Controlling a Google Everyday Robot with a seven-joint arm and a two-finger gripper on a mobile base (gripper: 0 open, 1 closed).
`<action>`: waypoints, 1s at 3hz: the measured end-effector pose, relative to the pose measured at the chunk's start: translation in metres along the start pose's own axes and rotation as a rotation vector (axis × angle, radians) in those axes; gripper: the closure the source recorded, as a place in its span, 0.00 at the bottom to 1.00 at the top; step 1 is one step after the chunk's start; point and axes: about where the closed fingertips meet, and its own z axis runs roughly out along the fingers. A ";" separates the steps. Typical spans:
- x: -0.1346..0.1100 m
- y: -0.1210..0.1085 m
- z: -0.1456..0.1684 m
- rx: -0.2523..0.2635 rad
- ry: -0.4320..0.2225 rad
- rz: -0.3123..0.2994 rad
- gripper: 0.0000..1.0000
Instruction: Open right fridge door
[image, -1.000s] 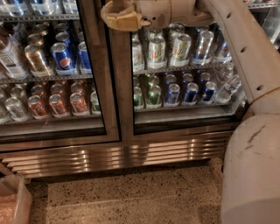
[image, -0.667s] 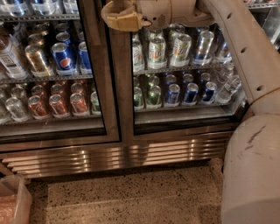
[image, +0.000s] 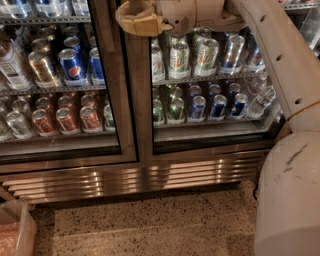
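Camera view: the gripper (image: 136, 20), tan and blunt, is high up at the middle of the fridge, against the steel where the two doors meet. It is closed. The white arm (image: 280, 55) runs from it down the right side.

The right fridge door (image: 143, 110) is shut, its steel frame flush with the left door (image: 122, 100). Behind its glass stand green-and-silver cans (image: 179, 60) on the upper shelf, lettering too blurred to read, and dark blue cans (image: 218, 106) below.

Behind the left door, blue cans (image: 73, 67) show the round red, white and blue Pepsi mark, with orange-red cans (image: 67, 120) on the shelf under them. A ribbed steel grille (image: 135, 180) spans the base above a speckled floor (image: 150, 225).
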 end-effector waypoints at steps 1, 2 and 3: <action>-0.001 0.003 0.000 -0.005 0.001 0.007 1.00; -0.010 0.004 -0.004 0.012 -0.002 0.005 1.00; -0.010 0.006 -0.005 0.012 -0.002 0.005 1.00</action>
